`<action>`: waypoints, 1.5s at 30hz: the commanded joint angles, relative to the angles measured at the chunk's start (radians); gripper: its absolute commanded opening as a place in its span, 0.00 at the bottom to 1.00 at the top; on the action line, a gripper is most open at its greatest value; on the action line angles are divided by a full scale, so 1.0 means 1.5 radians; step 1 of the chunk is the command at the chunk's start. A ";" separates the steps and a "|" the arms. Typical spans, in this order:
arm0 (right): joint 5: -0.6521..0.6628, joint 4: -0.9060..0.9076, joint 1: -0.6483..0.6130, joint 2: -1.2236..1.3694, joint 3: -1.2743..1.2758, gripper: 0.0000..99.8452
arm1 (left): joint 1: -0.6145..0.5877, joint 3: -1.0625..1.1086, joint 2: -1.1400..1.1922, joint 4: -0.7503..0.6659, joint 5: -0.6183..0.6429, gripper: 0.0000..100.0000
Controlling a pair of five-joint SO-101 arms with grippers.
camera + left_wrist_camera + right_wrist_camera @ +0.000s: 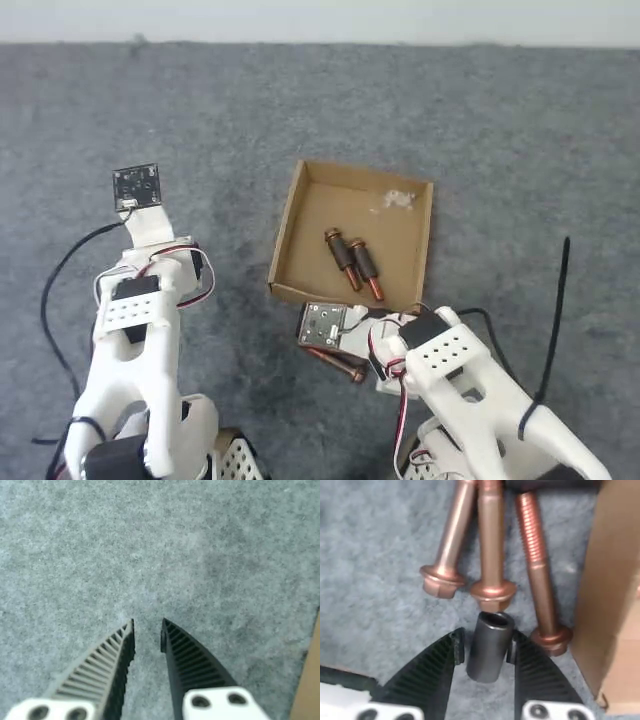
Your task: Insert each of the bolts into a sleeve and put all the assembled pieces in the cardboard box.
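Observation:
My right gripper (486, 637) is part open around a dark grey sleeve (490, 652) on the carpet. Its open end points at the head of the middle one of three copper bolts (491, 545), which lie side by side on the carpet next to the cardboard box (612, 580). In the high view the right arm (440, 355) sits at the box's (290, 215) near edge, over the loose bolts (340, 365). Two assembled pieces (352, 262) lie inside the box. My left gripper (148, 625) hangs mostly shut over bare carpet, left of the box.
Grey carpet covers the whole table. A black cable (555, 310) runs up at the right of the right arm, and another black cable (55, 300) loops at the left arm's side. The box's edge (307, 680) shows beside the left gripper.

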 commanded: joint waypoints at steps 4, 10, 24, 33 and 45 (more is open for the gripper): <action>-0.026 -0.043 0.010 -0.014 0.000 0.14 | 0.004 -0.027 0.001 -0.010 -0.002 0.08; -0.026 -0.035 0.011 -0.014 0.004 0.14 | 0.004 -0.026 0.001 -0.009 -0.002 0.08; -0.031 -0.022 0.106 -0.020 0.004 0.00 | 0.004 -0.018 -0.005 -0.011 -0.002 0.08; -0.179 -0.026 0.264 -0.071 -0.014 0.01 | 0.004 -0.019 -0.004 -0.011 -0.002 0.08; -0.383 -0.095 0.553 -0.169 -0.004 0.01 | 0.005 -0.034 -0.003 0.018 0.002 0.08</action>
